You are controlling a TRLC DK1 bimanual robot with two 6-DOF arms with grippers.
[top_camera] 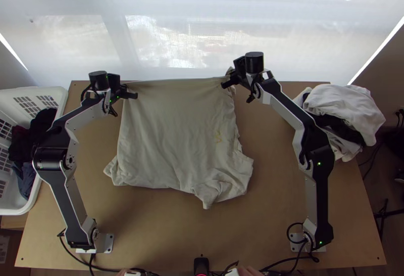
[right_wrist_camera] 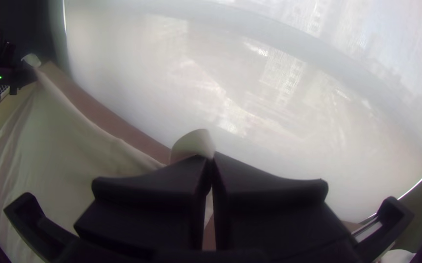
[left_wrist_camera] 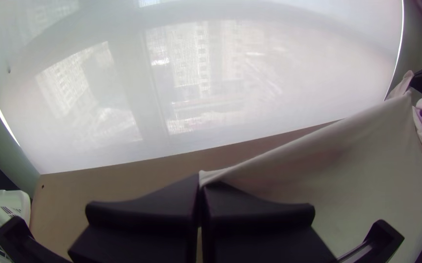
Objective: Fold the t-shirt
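The cream t-shirt (top_camera: 177,129) hangs by its far edge between both grippers, its near part lying rumpled on the table. My left gripper (top_camera: 132,95) is shut on one far corner in the top view; in the left wrist view the left gripper (left_wrist_camera: 201,187) pinches the end of a taut edge of the t-shirt (left_wrist_camera: 366,160). At the other far corner is my right gripper (top_camera: 226,83), also shut on cloth. A small flap of the t-shirt (right_wrist_camera: 193,144) sticks up past the tips of the right gripper (right_wrist_camera: 210,163) in the right wrist view.
A white basket (top_camera: 50,96) with dark clothes stands at the table's left edge. A pile of white and black clothes (top_camera: 343,109) lies at the right, beside the right arm. A window with a pale blind (top_camera: 166,38) rises behind the table's far edge.
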